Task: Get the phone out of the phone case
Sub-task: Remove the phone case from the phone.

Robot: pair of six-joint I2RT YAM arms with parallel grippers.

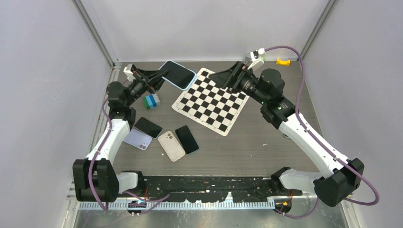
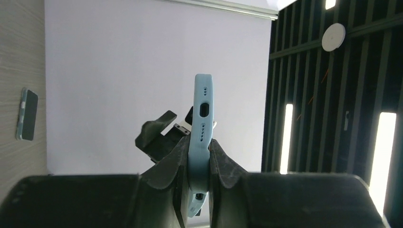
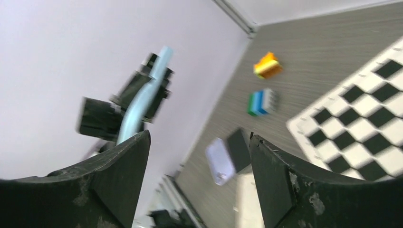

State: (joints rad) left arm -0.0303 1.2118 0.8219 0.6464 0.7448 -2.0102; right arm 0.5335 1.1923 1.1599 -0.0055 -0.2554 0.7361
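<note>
A phone in a light blue case (image 1: pixel 178 74) is held up in the air over the back left of the table. My left gripper (image 1: pixel 163 75) is shut on its near end. In the left wrist view the case (image 2: pixel 202 114) stands edge-on between the two fingers of my left gripper (image 2: pixel 198 154). My right gripper (image 1: pixel 219 80) is open and empty, a short way to the right of the case and pointing at it. The blurred right wrist view shows my right gripper (image 3: pixel 199 137) with its jaws wide apart and the case (image 3: pixel 142 97) beyond the left finger, apart from it.
A checkerboard mat (image 1: pixel 211 100) lies at the middle back. A green and blue block (image 1: pixel 152 101) sits left of it and a yellow piece (image 1: pixel 283 61) at the back right. A black phone (image 1: pixel 148 127), lilac case (image 1: pixel 138 139), beige case (image 1: pixel 171 146) and another black phone (image 1: pixel 187 139) lie front left.
</note>
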